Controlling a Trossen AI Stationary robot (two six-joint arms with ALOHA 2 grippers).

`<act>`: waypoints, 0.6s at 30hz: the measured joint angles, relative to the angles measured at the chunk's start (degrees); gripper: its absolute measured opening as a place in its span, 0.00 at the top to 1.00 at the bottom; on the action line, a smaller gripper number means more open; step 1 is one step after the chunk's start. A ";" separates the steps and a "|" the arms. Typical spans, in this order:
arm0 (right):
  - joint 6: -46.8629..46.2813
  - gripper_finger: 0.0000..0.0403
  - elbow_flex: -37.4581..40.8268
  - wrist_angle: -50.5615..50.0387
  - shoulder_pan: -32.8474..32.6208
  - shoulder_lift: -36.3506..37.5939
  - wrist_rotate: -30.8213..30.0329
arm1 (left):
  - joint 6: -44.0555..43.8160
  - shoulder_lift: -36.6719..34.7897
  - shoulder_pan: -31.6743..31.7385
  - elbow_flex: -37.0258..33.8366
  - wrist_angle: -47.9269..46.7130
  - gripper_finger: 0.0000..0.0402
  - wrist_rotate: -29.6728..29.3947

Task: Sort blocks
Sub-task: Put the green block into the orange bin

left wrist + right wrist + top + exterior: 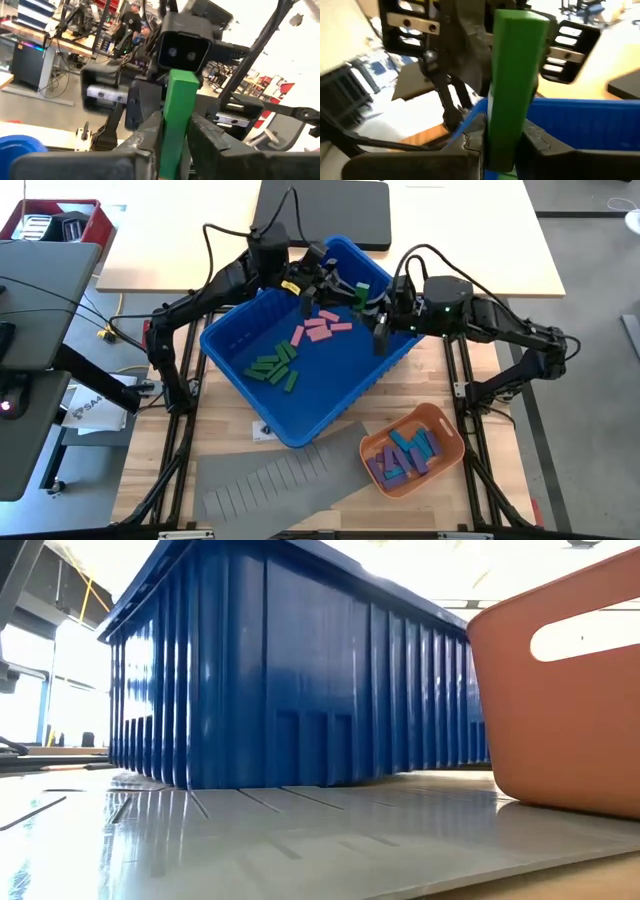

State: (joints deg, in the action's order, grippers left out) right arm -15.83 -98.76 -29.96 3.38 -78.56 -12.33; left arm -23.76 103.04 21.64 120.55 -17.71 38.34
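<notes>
Both grippers met above the blue bin (236,348), the left gripper (318,262) and right gripper (368,298) each with jaws pinching one green block (177,120), while sorting looked partway done: green and pink blocks (325,328) remained inside, blue and purple filled the orange tray (448,463).

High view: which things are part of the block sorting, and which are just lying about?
In the job:
- green blocks and pink blocks in the blue bin
- blue and purple blocks in the orange tray
- green block between left gripper and right gripper

Lying about:
- grey slotted sheet
- black pad
- red crate
</notes>
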 joint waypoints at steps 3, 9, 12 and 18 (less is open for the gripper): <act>-2.41 0.88 -3.08 -5.99 -0.02 -0.02 -1.64 | 0.50 0.07 0.48 -0.13 -3.10 0.75 0.09; -12.37 0.88 -9.58 -29.21 -0.49 0.43 2.49 | 0.76 0.15 3.78 -0.13 -8.21 0.64 -0.29; -16.66 0.88 -7.54 -37.73 -2.44 1.07 9.06 | 1.41 0.17 5.65 -0.13 -12.63 0.62 -0.28; -29.05 0.88 8.71 -39.49 -11.30 5.66 18.49 | 6.31 -0.37 8.11 -0.13 -21.08 0.62 -0.27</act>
State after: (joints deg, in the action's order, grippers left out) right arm -44.89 -90.05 -69.45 -7.93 -72.91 6.16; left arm -17.45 102.68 29.75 120.42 -38.79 38.07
